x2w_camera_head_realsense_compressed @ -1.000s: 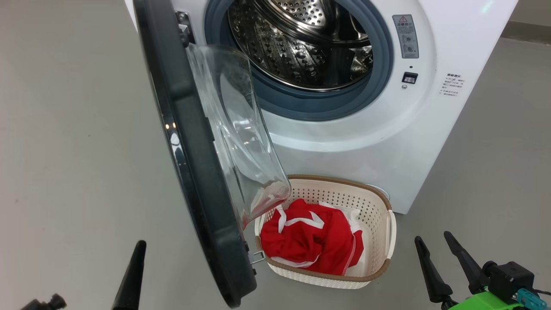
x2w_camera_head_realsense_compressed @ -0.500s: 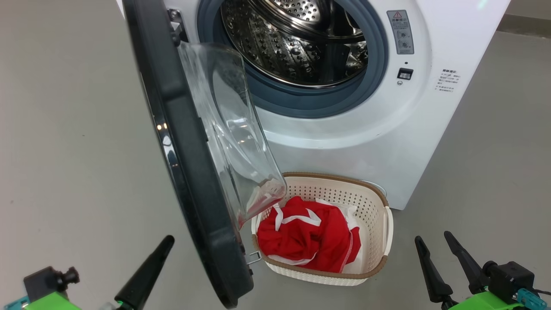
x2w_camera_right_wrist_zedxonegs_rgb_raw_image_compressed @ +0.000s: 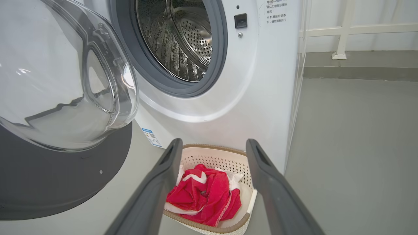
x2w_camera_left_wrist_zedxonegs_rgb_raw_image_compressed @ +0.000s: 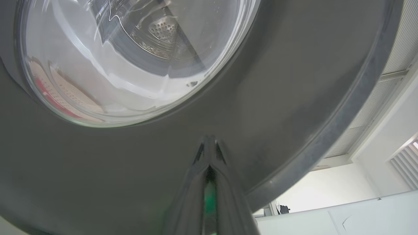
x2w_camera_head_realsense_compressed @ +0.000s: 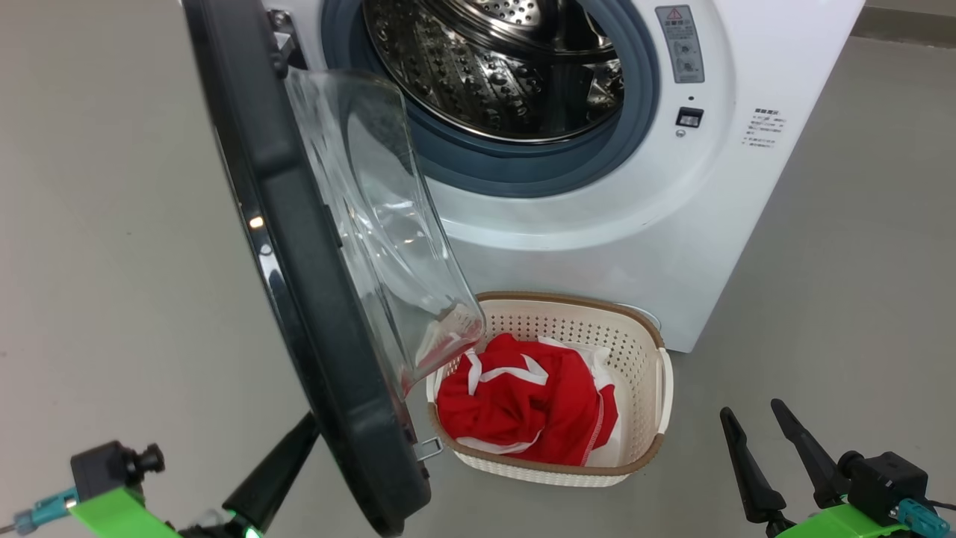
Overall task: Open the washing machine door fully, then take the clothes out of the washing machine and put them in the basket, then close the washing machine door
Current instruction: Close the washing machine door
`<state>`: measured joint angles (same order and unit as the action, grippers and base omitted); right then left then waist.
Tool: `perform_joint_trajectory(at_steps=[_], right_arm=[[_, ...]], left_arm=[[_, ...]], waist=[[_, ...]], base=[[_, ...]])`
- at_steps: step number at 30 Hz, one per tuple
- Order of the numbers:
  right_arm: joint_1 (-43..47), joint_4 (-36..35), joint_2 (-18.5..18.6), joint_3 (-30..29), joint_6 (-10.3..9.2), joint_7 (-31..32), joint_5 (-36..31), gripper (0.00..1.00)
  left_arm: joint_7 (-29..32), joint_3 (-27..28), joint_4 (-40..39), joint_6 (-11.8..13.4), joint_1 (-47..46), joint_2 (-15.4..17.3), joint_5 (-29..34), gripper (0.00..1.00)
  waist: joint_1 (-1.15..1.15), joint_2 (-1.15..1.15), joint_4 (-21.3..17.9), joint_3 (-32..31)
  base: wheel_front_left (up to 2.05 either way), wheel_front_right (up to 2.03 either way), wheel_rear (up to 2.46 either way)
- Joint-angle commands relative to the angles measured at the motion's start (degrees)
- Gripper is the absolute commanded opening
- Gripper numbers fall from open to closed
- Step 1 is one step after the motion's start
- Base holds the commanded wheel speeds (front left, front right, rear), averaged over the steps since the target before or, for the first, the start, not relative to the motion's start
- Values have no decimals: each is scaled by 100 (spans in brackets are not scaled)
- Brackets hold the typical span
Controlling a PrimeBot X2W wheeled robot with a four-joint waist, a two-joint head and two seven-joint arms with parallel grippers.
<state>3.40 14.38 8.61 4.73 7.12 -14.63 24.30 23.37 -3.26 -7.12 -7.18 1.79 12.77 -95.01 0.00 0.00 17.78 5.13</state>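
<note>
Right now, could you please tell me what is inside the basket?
Red clothes with white trim fill most of the basket. The open door overlaps its left corner in the head view, and the clothes hide most of its bottom.

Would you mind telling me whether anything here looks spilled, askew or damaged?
Nothing stands out. The red clothes lie bunched inside the basket, none on the floor; the door hangs open, undamaged, and the drum looks empty.
</note>
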Motion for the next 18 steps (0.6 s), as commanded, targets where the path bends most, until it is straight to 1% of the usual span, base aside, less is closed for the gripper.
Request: perform_joint_trajectory(at_steps=[1,2,11,18], right_arm=[[-162,-148,73,126,36,-37,-24,100],[-180,-146,66,123,36,-37,-23,100],[-219,-163,30,77,36,-37,-19,100],[-304,-163,-3,87,36,-37,-18,100]], left_arm=[[54,247,-111,-31,-326,41,77,0],[123,229,-92,-31,-390,-20,175,0],[214,191,-142,-31,-668,-219,413,0],[106,-105,-45,-31,-1112,-453,633,0]], waist=[[0,0,-26,11],[0,0,-62,22],[0,0,-224,73],[0,0,-430,138]], base=[[0,0,0],[0,0,0],[0,0,0],[0,0,0]])
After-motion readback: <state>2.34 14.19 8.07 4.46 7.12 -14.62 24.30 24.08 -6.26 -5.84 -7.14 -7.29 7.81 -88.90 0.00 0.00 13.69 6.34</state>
